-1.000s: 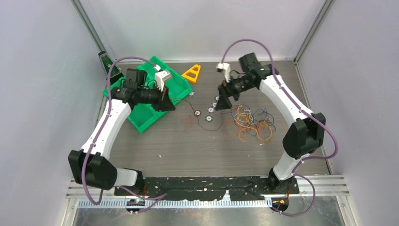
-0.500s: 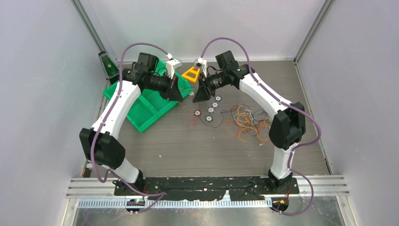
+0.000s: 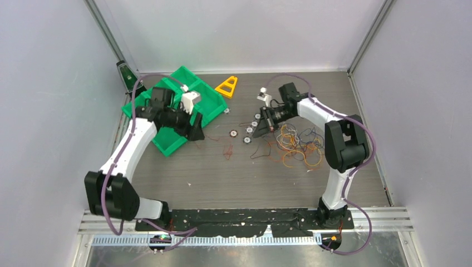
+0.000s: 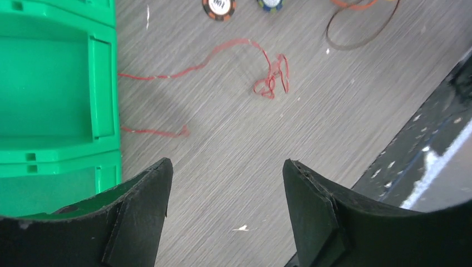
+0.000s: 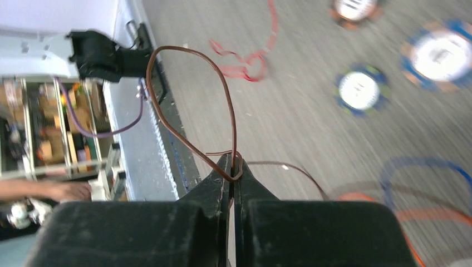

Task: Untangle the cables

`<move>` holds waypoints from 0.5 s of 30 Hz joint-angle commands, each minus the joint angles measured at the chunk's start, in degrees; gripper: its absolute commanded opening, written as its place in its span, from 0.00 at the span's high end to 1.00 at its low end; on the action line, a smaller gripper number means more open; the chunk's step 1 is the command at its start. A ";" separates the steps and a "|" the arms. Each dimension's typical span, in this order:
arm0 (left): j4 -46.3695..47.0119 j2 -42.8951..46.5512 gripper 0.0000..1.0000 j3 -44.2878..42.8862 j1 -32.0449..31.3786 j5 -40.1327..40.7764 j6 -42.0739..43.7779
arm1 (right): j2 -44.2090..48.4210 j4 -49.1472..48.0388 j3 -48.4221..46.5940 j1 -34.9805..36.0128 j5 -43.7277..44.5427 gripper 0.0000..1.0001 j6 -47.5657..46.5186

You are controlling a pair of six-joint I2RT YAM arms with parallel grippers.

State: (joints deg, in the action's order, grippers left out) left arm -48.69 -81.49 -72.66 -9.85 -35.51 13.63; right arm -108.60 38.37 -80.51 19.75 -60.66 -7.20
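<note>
Within the last second the two arms swapped roles. The left tool (image 3: pixel 196 130), clamped shut a moment ago, has come back from its reach toward 12 o'clock and now stands with its jaws spread and nothing between them, at the right-hand edge of the green bin (image 3: pixel 177 146). The right tool (image 5: pixel 234 164), wide open a second ago, has snapped shut on a dark brown wire (image 5: pixel 222 83), which arches up from the pinch in a tall loop. A red wire (image 4: pixel 271 78) lies loose on the counter (image 3: pixel 222 178) just ahead of the left tool, knotted at its far end. Its near end, and a second short red strand, run up to the bin's wall; whether they pass under it I cannot tell. I judge that red strand to be freed and set aside, and the brown one to be next out. The rest of the cables (image 3: pixel 298 146) sit in an orange, yellow and blue tangle at about 3 o'clock from the counter's middle, right beside the right tool. The discs (image 3: pixel 234 133) lie between the tools. The bin sits at 10 o'clock. The compartment seen from the left wrist shows only bare green floor, and I make out nothing in the others, though the arm hides part of them. A yellow triangle (image 3: pixel 227 86) stands at 12 o'clock.
</note>
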 commanded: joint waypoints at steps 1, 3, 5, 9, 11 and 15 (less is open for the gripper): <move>15.67 8.62 0.26 9.02 -5.40 6.22 8.26 | 4.17 -3.67 3.06 -5.21 4.70 0.95 3.54; 16.36 6.68 0.21 8.99 -9.17 9.46 11.13 | 4.81 -3.74 4.36 -6.08 6.83 0.94 3.82; 16.31 2.48 0.14 6.68 -11.86 12.79 9.26 | 5.14 -3.67 5.38 -6.37 9.22 0.95 4.27; 15.35 -6.48 0.00 0.58 -15.67 17.95 2.11 | 5.67 -2.47 7.38 -7.67 14.79 0.95 4.98; 14.50 -9.90 0.01 -2.01 -18.04 19.33 -0.12 | 6.06 -2.03 8.24 -8.77 17.64 0.95 5.16; 12.31 -15.06 0.00 -5.48 -23.26 22.63 -4.17 | 6.39 -0.90 8.32 -10.75 18.85 0.95 4.85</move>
State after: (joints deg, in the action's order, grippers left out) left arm -35.94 -94.00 -73.67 -28.49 -17.34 14.79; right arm -105.47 36.77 -72.14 11.14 -45.30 -2.76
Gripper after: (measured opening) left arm 0.994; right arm 0.070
